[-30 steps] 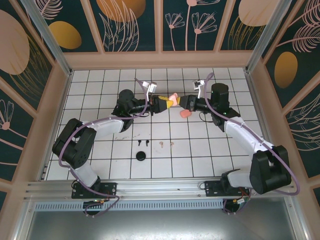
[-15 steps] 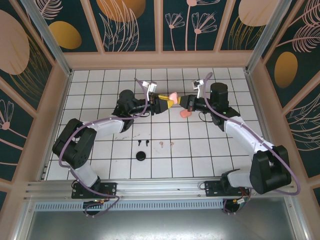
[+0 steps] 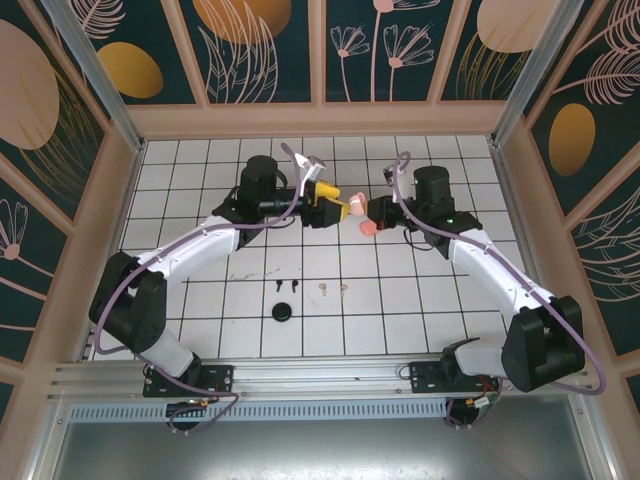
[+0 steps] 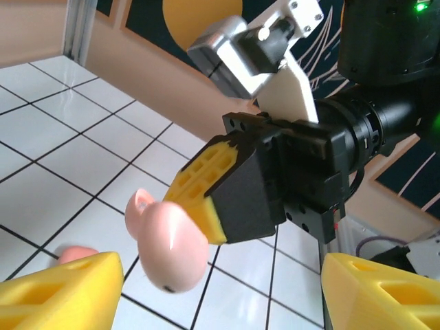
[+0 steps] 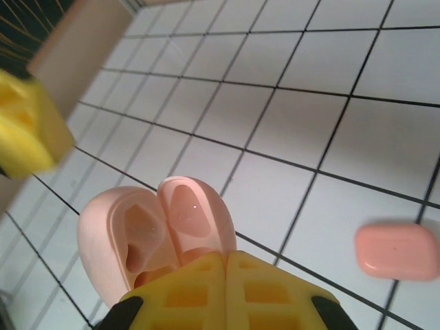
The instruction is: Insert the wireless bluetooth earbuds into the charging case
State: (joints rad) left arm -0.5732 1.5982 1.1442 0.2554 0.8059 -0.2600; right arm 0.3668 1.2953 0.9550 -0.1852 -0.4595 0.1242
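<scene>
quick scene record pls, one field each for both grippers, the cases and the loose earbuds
left gripper: fingers open, holding nothing
right gripper: fingers shut on the pale pink case
pale pink case: lid open, held off the tiles
coral case: closed, lying on the tiles
black case: on the tiles, nearer the arm bases
black earbuds: two, loose on the tiles
pale pink earbuds: two, loose beside the black ones

left gripper opened, releasing the pink case.

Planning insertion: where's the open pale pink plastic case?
Top view, mid-table: pale pink case pinched in right claw, facing open left claw; closed coral-pink case nearby.
</scene>
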